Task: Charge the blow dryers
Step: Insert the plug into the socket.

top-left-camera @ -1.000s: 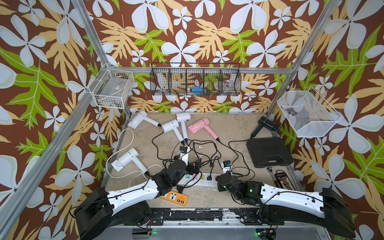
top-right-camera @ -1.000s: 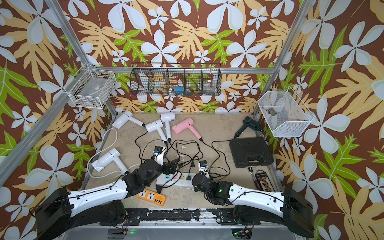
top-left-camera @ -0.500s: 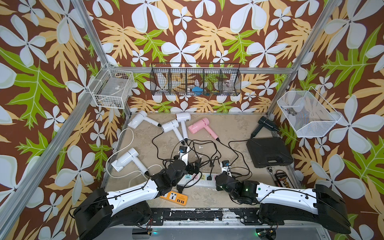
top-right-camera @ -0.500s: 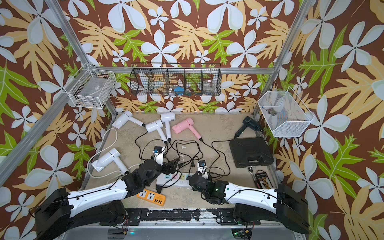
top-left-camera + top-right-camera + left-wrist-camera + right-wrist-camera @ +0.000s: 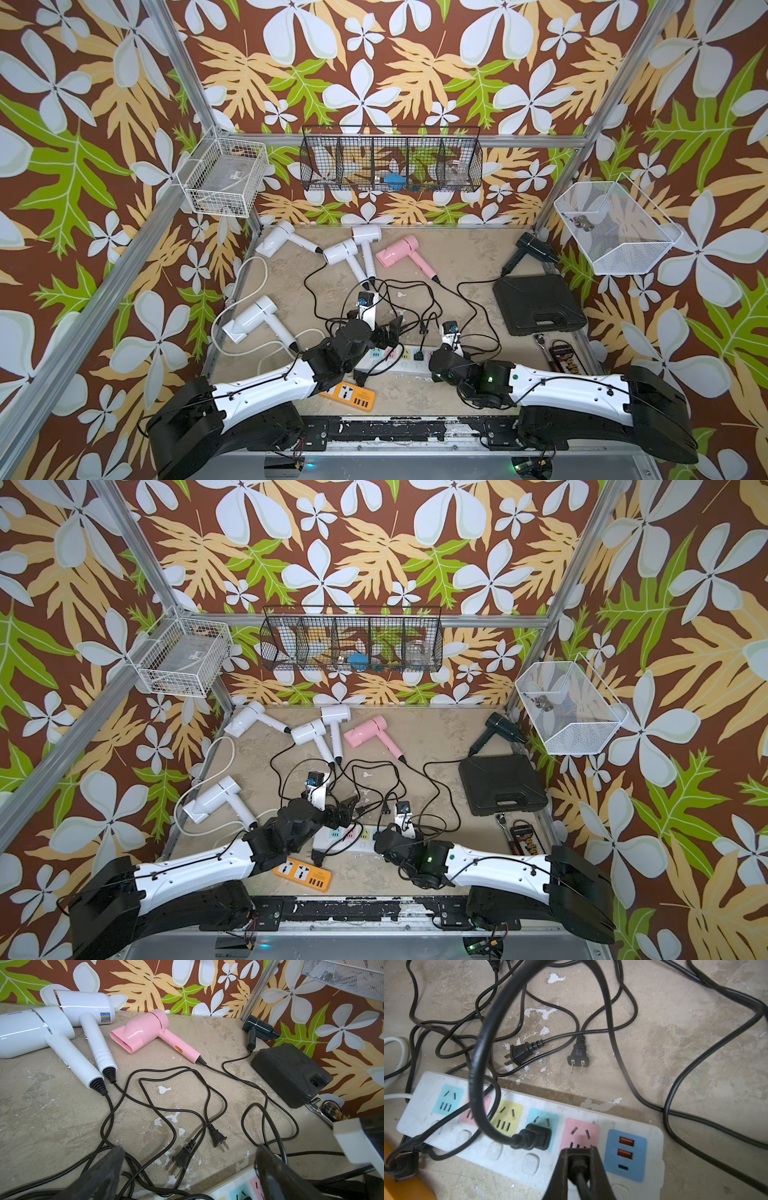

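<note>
Several blow dryers lie on the table: white ones (image 5: 274,243) (image 5: 249,320), a pink one (image 5: 397,253) (image 5: 145,1030) and a black one (image 5: 534,247), their black cords tangled mid-table. My right gripper (image 5: 578,1150) (image 5: 440,361) is shut on a black plug (image 5: 578,1162), held at the pink socket (image 5: 581,1132) of the white power strip (image 5: 421,1109) (image 5: 399,365). Another plug (image 5: 537,1136) sits in the blue socket beside it. My left gripper (image 5: 189,1153) (image 5: 390,332) hangs open over a loose plug (image 5: 182,1157); a second loose plug (image 5: 218,1136) lies close by.
An orange power strip (image 5: 353,395) lies at the front beside the left arm. A black case (image 5: 538,303) and small tools (image 5: 561,361) sit at the right. Wire baskets (image 5: 224,178) (image 5: 390,162) (image 5: 615,228) hang on the walls. A thick white cable (image 5: 232,316) loops at the left.
My right gripper has stayed in place at the white power strip with the plug in it. The left arm has not moved.
</note>
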Robot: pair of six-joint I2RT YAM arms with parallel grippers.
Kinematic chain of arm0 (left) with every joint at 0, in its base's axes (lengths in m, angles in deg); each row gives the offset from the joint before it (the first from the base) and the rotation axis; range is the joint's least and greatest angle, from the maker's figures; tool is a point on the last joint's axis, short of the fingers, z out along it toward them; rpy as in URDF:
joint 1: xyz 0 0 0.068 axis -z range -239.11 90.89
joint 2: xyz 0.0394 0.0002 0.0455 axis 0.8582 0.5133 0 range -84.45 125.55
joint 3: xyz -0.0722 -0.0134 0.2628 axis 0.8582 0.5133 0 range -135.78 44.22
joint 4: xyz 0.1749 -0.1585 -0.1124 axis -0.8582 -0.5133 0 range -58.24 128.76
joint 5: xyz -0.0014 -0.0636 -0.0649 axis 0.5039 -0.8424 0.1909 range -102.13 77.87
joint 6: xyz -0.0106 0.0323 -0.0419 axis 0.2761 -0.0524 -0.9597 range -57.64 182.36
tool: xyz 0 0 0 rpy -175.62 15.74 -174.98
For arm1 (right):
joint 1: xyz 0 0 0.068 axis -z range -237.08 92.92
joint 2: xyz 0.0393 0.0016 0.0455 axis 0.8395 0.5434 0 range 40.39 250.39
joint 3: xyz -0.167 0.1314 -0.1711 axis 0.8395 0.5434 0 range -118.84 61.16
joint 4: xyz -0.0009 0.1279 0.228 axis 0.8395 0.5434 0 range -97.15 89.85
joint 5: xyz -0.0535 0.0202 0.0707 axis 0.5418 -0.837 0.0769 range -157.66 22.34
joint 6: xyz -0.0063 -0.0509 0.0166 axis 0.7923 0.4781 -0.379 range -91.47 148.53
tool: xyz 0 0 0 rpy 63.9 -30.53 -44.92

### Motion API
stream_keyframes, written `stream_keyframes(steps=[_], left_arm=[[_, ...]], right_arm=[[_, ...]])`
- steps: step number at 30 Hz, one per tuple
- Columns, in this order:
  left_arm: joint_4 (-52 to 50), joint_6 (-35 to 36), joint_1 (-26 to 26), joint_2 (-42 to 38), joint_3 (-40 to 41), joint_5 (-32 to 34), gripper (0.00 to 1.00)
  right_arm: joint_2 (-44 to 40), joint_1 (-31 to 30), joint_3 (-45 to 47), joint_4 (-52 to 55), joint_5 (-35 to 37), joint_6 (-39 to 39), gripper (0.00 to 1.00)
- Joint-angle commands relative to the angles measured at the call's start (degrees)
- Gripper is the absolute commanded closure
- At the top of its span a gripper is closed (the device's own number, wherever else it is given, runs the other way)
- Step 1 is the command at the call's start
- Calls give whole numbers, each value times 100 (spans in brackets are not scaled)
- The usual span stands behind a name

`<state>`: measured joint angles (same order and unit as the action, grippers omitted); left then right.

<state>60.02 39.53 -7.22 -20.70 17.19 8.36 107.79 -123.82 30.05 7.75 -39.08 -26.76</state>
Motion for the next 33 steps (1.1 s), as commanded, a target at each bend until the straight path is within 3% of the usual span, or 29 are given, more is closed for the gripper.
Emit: stream_keyframes(steps=[1,33], left_arm=[[28,-12,-11,-25,-14,3,0],[42,-11,-12,-90,13,-1,0]], right_arm=[[75,-45,-63,247,183,-73,100],[209,-184,214,-277,359,-96,100]])
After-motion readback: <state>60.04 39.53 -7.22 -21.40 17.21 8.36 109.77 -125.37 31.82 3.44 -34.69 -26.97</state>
